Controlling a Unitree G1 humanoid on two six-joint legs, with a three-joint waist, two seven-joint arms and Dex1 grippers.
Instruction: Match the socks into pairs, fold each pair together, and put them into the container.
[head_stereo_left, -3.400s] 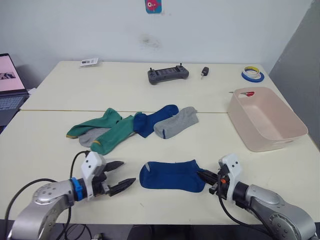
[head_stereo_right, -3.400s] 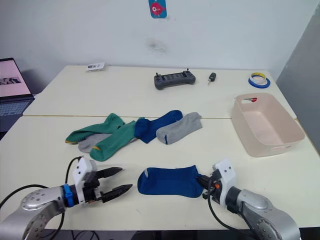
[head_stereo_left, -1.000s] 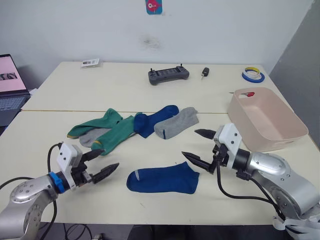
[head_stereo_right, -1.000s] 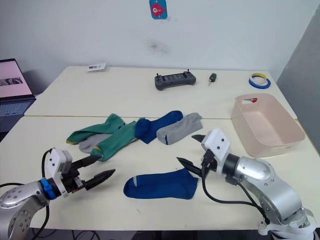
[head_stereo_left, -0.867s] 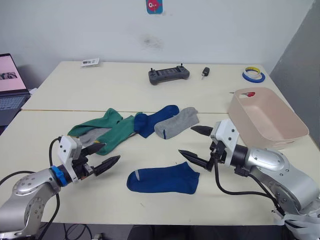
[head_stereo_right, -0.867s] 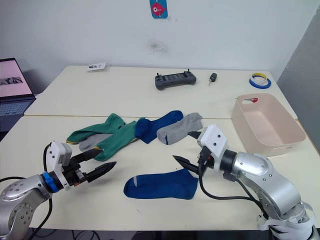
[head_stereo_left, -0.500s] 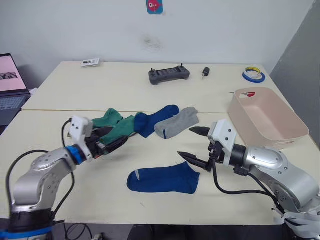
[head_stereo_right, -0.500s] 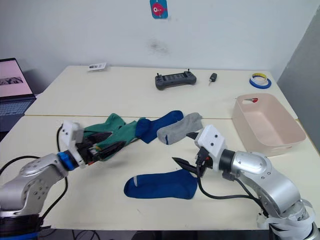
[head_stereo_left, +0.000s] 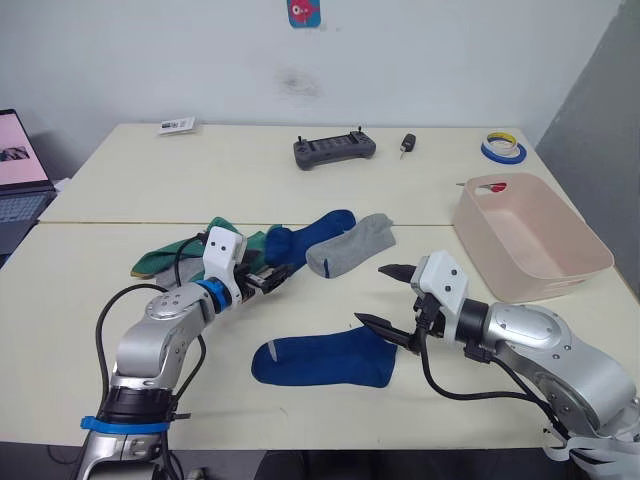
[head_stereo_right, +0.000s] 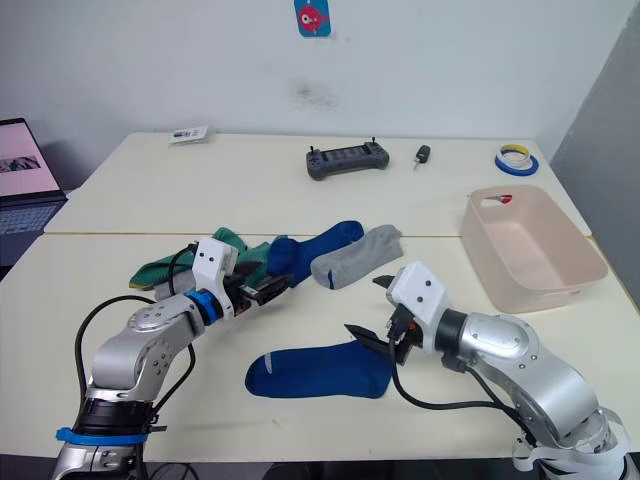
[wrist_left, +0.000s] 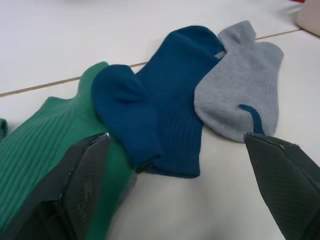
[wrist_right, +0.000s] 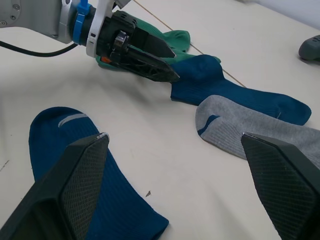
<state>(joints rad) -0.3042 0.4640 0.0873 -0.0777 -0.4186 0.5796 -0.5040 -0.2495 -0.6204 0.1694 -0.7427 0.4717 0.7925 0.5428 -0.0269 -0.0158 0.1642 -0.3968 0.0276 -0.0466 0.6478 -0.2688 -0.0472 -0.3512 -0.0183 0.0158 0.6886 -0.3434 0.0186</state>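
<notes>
One dark blue sock (head_stereo_left: 325, 358) lies flat near the table's front edge. My right gripper (head_stereo_left: 370, 293) hovers open just above its right end, holding nothing. Behind it lies a loose heap: a second dark blue sock (head_stereo_left: 315, 232), a grey sock (head_stereo_left: 352, 244) with a blue stripe to its right, and green socks (head_stereo_left: 165, 257) partly hidden behind my left arm. My left gripper (head_stereo_left: 278, 272) is open, its tips at the near end of that second blue sock (wrist_left: 165, 100), with a green sock (wrist_left: 45, 145) beside it. The pink-beige container (head_stereo_left: 545, 283) stands at the right.
A grey controller (head_stereo_left: 335, 149), a key fob (head_stereo_left: 406, 144) and tape rolls (head_stereo_left: 503, 150) lie along the back of the table. A laptop (head_stereo_left: 18, 165) sits at the far left. A small red item (head_stereo_left: 498, 187) is at the container's back rim.
My left arm has swung from the front left in to the sock heap, still open. The right gripper has risen and opened, hanging over the front blue sock's end.
</notes>
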